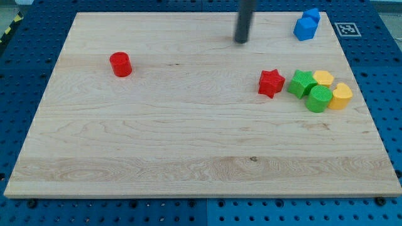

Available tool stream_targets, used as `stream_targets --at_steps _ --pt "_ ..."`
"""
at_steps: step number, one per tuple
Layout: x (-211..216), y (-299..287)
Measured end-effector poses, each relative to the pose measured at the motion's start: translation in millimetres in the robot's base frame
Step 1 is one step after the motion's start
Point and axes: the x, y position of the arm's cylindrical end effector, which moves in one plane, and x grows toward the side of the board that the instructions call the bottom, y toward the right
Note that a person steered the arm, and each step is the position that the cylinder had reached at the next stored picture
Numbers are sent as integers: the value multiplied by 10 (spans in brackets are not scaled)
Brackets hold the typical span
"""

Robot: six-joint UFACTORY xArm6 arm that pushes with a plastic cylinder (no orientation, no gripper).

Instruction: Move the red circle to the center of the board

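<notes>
Blue pegboard (25, 75) surrounded the wooden board (188, 138). Green, yellow blocks (319, 90) and red star (271, 83) clustered near right edge; blue block (306, 25) at top-right corner. Red circle (120, 64) sat upper left. My tip (242, 41), no fingers, stood near top edge, well apart.

No words, brand names or numbers can be read anywhere. The one sign is a small square marker (347, 29), black pattern on white, of the coded kind cameras use for tracking; it sits on the blue perforated tabletop (377, 37) just off the wooden board's (188, 138) corner at the view's top right. Its pattern is too small to decode. A yellow-and-black striped strip (9, 28) shows at the view's top left edge, bearing no lettering. The blocks and board carry no marks.
</notes>
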Motion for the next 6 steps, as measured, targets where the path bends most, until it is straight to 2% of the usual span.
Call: stream_targets --at_steps 2,3,5,6 --pt "409 -2376" --pt "411 -2747" --pt "900 -2347" --pt "853 -2093"
